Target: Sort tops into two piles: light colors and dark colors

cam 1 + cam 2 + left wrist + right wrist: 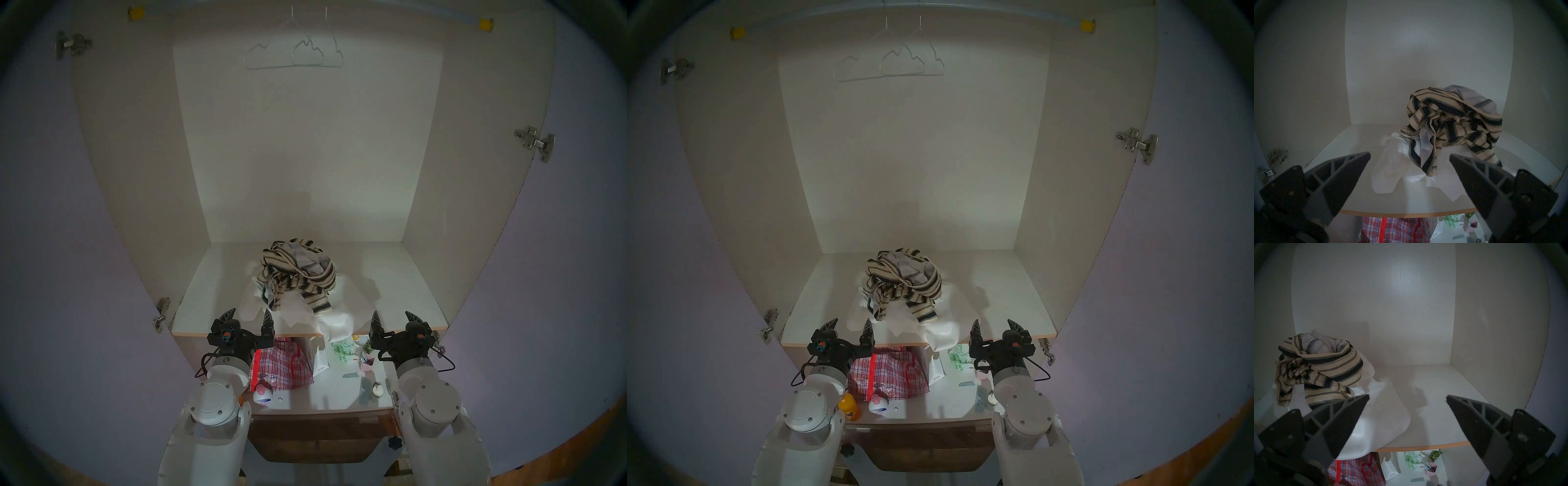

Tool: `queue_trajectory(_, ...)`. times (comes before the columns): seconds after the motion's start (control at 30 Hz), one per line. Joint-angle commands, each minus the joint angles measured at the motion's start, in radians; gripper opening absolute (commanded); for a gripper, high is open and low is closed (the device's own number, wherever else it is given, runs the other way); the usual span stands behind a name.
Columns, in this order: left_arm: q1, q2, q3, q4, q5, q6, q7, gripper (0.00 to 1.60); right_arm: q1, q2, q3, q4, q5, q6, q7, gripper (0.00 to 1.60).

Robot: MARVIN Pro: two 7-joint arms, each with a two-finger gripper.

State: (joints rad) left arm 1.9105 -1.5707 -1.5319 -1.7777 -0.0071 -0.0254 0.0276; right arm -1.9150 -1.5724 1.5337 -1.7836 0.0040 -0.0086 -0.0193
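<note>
I looked into a white wardrobe, its shelf bare at 3 o'clock, two wire hangers on the rail. Below, a white bag read "mi.com" beside a red checked bag. The beige black-striped top lay bundled with the pale grey-blue top on the white tops mid-shelf. My left end effector and right end effector hovered at 6 o'clock, spread wide, holding nothing.

Home wardrobe: hangers on rail (door hinges); cluttered lower shelf.
</note>
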Motion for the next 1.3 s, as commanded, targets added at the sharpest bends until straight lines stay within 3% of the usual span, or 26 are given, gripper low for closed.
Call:
queue_trajectory(0.0,-0.005,0.001,0.002,-0.024,-0.001,-0.003,-0.004,1.60,0.006,0.000,0.000,-0.022,0.001,-0.003,0.001,1.60)
queue_trajectory(1.27,-0.005,0.002,0.002,-0.024,-0.002,-0.003,-0.003,1.60,0.006,0.000,0.000,-0.022,0.001,-0.004,0.001,1.60)
